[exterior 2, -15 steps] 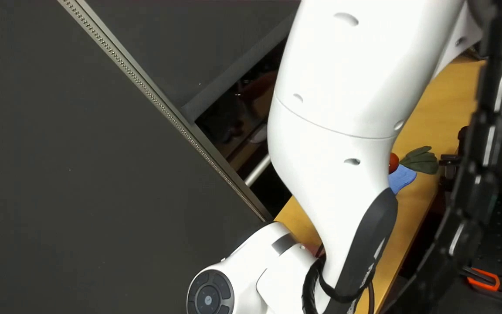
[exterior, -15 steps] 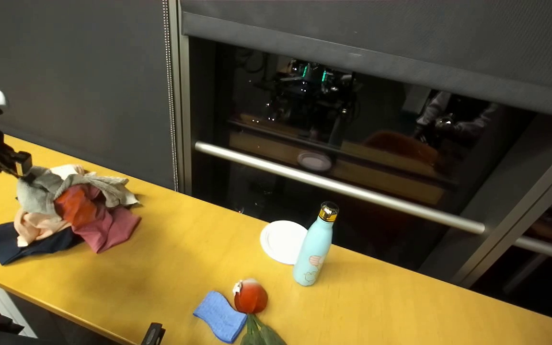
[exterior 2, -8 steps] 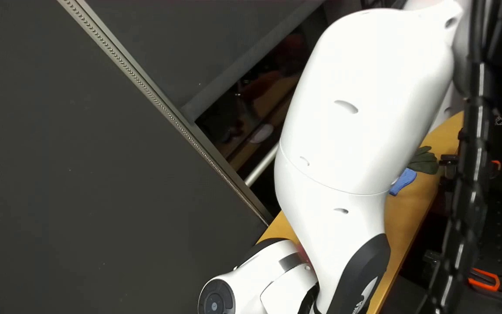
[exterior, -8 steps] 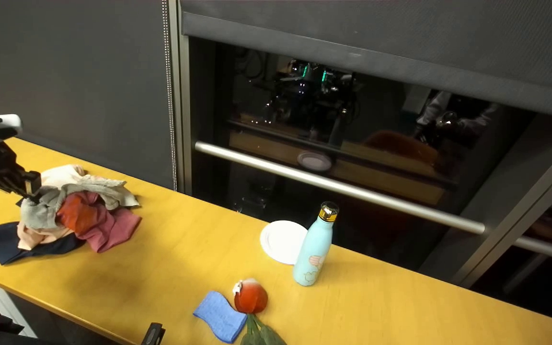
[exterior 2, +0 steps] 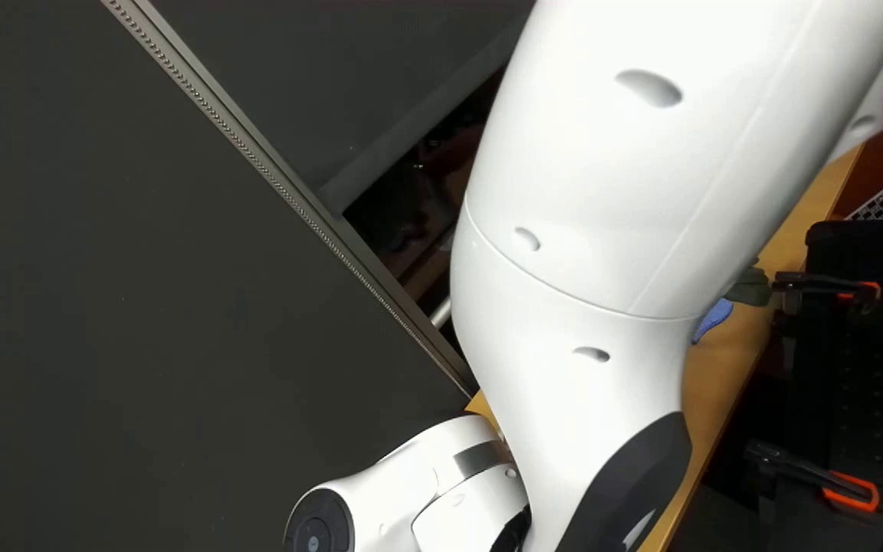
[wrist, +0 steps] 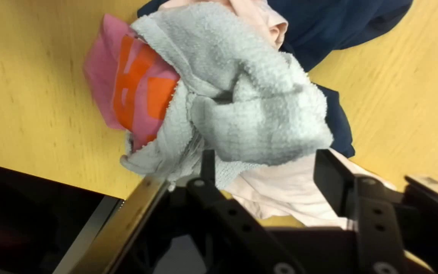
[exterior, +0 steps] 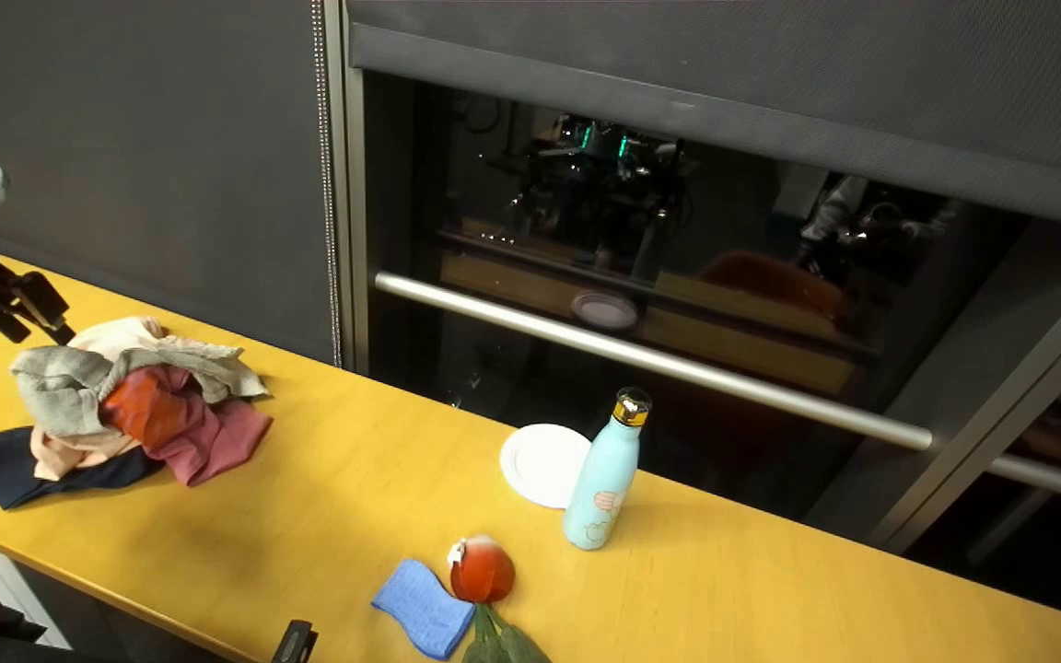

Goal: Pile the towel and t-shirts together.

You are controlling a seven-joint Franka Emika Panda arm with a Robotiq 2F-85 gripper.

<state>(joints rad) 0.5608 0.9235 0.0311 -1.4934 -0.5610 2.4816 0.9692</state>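
Orange lettering (wrist: 160, 97) marks the pink t-shirt (wrist: 101, 72), partly under the grey towel (wrist: 261, 129), so I can't read it. The towel lies crumpled over peach cloth (wrist: 257, 19) and navy cloth (wrist: 329, 26) on the surface (wrist: 32, 95), jaws spread just above. In an exterior view the white arm (exterior 2: 602, 215) hides the towel.

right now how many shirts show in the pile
3 by colour: in an exterior view, navy shirt lowest, peach shirt over it, pink shirt at right. Pale cloth behind may be another; more may hide.
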